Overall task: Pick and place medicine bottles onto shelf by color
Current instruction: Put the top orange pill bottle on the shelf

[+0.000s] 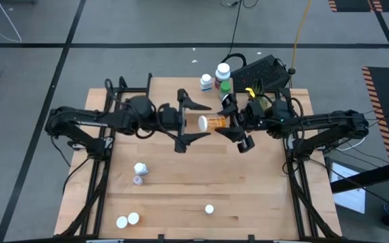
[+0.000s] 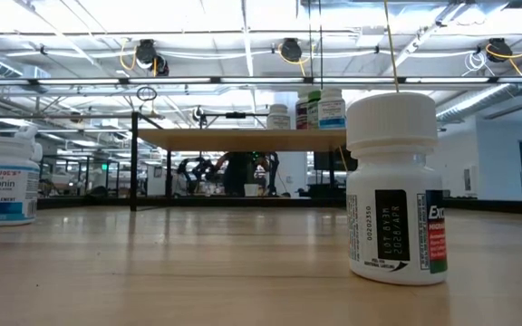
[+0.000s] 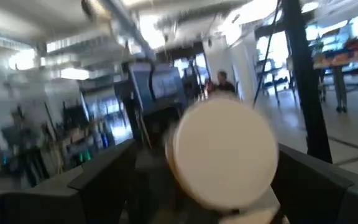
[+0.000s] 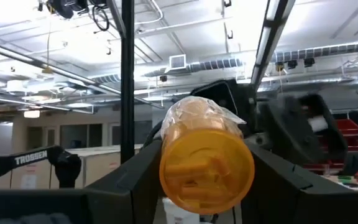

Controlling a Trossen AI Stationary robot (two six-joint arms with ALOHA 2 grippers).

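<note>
Above the table's middle, my right gripper (image 1: 229, 125) pinches the orange bottle (image 1: 212, 122) sideways, its white cap between my left gripper's (image 1: 196, 121) spread fingers; the shelf (image 1: 181, 86) sits just behind

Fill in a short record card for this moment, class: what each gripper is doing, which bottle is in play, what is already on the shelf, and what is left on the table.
Bottle in play: orange bottle, white cap toward left arm
Right gripper: shut on its base end
Left gripper: fingers open around cap end
Shelf: three bottles at one end
Table: several white-capped bottles near front
</note>
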